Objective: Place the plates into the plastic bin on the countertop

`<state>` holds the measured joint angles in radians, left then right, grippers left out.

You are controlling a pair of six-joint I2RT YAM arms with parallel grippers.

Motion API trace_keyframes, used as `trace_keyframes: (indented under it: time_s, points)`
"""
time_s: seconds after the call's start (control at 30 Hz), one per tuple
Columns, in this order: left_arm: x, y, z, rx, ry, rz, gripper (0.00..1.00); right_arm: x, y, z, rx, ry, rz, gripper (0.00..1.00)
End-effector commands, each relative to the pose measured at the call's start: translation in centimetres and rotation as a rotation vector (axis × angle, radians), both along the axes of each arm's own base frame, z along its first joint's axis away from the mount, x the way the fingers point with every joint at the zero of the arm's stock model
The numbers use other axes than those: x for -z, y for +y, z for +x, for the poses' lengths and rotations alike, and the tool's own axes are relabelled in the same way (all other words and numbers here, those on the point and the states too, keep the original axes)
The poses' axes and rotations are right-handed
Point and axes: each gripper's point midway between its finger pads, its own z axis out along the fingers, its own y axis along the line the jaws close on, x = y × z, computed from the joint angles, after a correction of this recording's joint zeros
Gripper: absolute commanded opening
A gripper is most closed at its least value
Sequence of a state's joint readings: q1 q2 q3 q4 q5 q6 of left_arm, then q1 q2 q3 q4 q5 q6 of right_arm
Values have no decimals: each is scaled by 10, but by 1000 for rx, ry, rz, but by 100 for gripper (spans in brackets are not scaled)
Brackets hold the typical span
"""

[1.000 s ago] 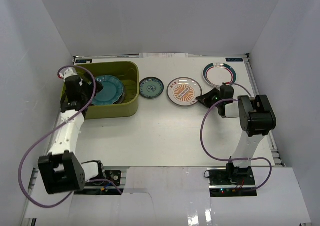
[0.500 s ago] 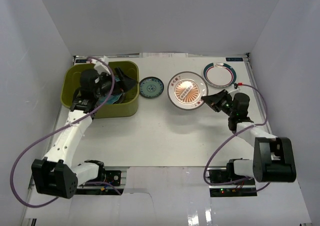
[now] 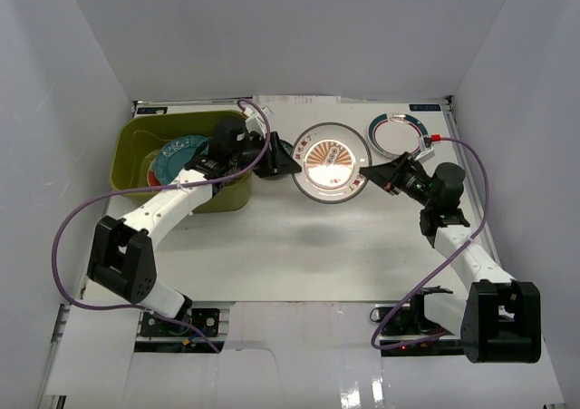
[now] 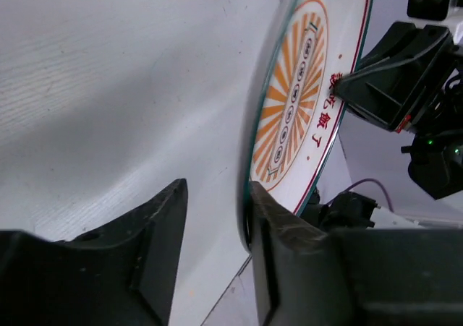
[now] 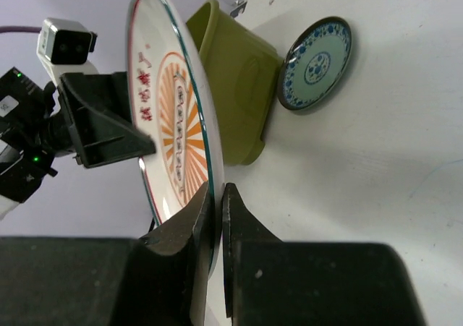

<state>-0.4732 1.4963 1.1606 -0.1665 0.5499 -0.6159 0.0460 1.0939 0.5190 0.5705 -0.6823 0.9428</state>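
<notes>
The orange sunburst plate [image 3: 326,160] hangs tilted above the countertop [image 3: 299,246]. My right gripper [image 3: 364,175] is shut on its right rim, seen edge-on in the right wrist view [image 5: 217,196]. My left gripper [image 3: 288,161] reaches from the olive plastic bin [image 3: 145,124] to the plate's left rim. Its jaws are open around that rim [image 4: 217,196], one finger [image 4: 264,217] against the plate [image 4: 289,116], the other apart. Teal plates [image 3: 178,160] lie in the bin. A small teal plate [image 5: 316,63] sits beside the bin [image 5: 239,80], hidden under the left gripper in the top view.
A white plate with a teal-red rim [image 3: 397,132] lies at the back right of the countertop. White walls bound the table on three sides. Purple cables loop off both arms.
My right gripper has lifted the orange plate. The left arm swung out of the bin to the plate's left rim, jaws narrowing around it.
</notes>
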Motion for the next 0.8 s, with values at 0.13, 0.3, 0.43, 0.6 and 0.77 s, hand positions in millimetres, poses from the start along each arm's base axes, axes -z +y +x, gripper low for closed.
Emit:
trace_keyframes:
  time_s: [0.13,0.3,0.43,0.6,0.77]
  points:
    - [-30,0,16,-55,-100,-34,0,-22,9,-2,-79,-48,36,14]
    - [-53,38,38,-231,-177,19,0,-19,1,14,-32,-25,31,67]
    - [-67,117,60,-437,-153,-34,0,-12,-25,40,68,0,27,72]
    - [-62,241,69,-733,-97,-79,0,26,-89,82,338,73,-57,71]
    - [-19,313,59,-953,-17,13,0,69,-176,107,684,184,-194,69]
